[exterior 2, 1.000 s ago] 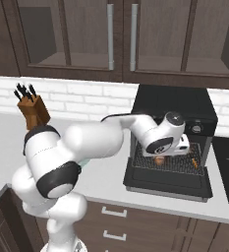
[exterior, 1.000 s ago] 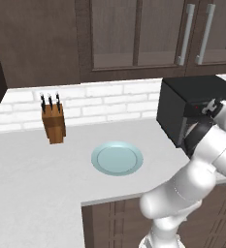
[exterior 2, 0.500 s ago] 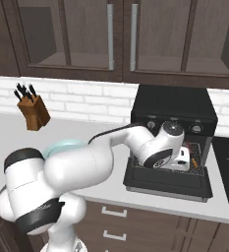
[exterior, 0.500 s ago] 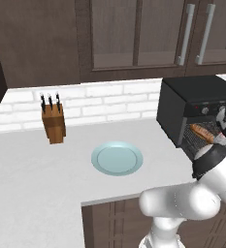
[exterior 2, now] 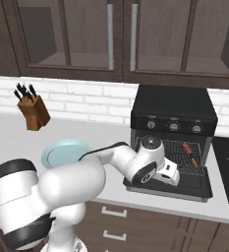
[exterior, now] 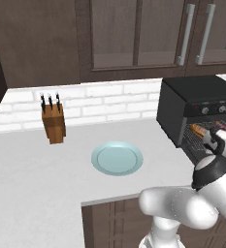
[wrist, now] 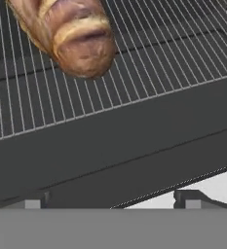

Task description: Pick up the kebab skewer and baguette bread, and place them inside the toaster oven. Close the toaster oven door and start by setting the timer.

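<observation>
**Bread and skewer on the rack, jaws wide and empty**

We found the small golden-brown baguette bread (wrist: 68,36) with its scored crust lying on the wire rack (wrist: 159,63) at about eleven o'clock in the hand view, free of the fingers. We judged it had been set there so that it sat well inside the black boxy toaster oven (exterior 2: 174,114), behind the line of the door. The thin kebab skewer (exterior 2: 190,153) with its reddish-brown meat chunks lay on the same rack, toward three o'clock of the oven mouth in the right base view.

The black toaster oven door (exterior 2: 175,186) hung down flat in front of the rack, and the two-finger gripper (exterior 2: 171,172) hovered just above it. Its two dark tips stood far apart at the lower edge of the hand view with nothing between them, so we read the jaws as fully open and empty. In our judgement, both foods were in place, and the door and timer remained to be done.

The pale blue round plate (exterior: 117,158) sat bare at nine o'clock of the oven, and the wooden knife block (exterior: 53,123) stood beyond it by the white brick wall.

The loaf's far end was cut off by the frame. From the left base view, the white arm covered most of the oven mouth. We could not tell which of the small round knobs (exterior 2: 174,126) was the timer.
</observation>
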Controlling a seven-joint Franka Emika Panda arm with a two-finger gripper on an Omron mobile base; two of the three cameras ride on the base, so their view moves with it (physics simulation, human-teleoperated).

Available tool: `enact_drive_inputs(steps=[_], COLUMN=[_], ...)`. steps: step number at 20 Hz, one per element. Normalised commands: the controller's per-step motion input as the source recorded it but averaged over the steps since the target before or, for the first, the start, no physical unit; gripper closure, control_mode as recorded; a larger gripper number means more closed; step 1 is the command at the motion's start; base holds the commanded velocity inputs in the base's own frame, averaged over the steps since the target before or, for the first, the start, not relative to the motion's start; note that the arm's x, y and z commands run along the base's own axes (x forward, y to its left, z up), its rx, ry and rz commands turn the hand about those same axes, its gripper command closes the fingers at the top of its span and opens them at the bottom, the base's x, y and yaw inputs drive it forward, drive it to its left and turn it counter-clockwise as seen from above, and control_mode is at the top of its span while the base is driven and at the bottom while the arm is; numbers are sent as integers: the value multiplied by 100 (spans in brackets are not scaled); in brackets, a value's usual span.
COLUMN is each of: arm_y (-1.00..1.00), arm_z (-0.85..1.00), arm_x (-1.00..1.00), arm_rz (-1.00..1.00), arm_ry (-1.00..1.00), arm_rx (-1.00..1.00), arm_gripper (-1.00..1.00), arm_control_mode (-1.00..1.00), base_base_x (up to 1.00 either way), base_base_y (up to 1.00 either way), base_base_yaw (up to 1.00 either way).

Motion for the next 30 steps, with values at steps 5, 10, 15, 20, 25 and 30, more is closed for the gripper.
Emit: enact_drive_inputs(steps=[5,10,15,20,25,30], arm_y=[-1,-29,-55,-33,-15,-1], arm_z=[-27,-5,-5,-12,-7,-8], arm_x=[9,28,18,2,0,0], arm_rz=[-11,-1,0,-5,-11,-24], arm_ry=[0,0,0,0,0,0], arm_rx=[0,-2,0,0,0,1], arm_gripper=[-100,-100,-100,-100,-100,-100], arm_control_mode=[-100,-100,-100,-100,-100,-100], base_base_x=[0,0,0,0,0,0], base_base_y=[0,0,0,0,0,0], base_base_yaw=[0,0,0,0,0,0])
